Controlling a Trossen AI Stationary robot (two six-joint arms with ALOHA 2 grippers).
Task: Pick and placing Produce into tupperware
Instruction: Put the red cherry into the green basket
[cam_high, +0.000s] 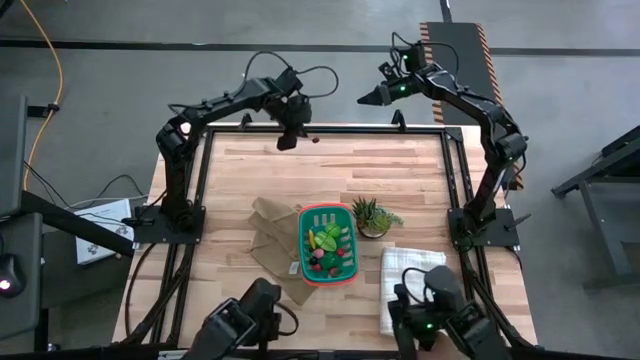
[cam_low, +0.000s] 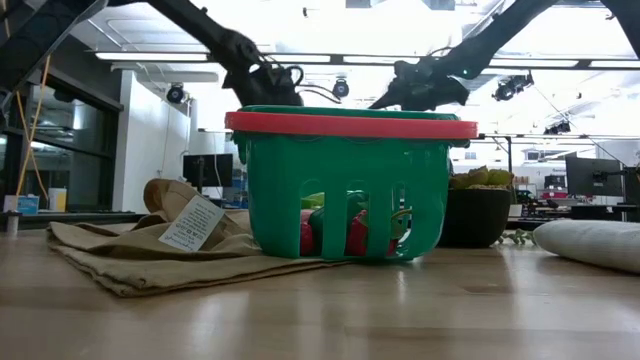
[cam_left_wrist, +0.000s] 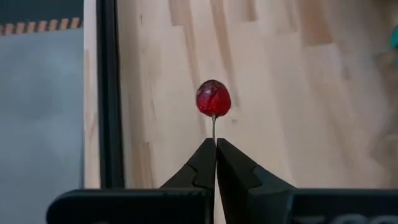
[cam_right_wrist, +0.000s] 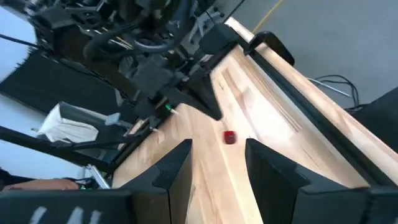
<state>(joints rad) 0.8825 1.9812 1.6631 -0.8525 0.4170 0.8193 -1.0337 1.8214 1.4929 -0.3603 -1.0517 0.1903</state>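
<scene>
I am seeing the teal slotted plastic basket with orange rim (cam_high: 327, 244) near the table's front, already holding green, yellow and red toy produce (cam_high: 325, 248). My left gripper (cam_left_wrist: 215, 146), fingers closed, is pinching the stem of one small red cherry (cam_left_wrist: 213, 98) at the far edge. My right gripper (cam_right_wrist: 217, 163) is waiting open, empty, nearby.

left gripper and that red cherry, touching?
Touching: in the left wrist view the left gripper is shut on the thin stem of the red cherry.
</scene>
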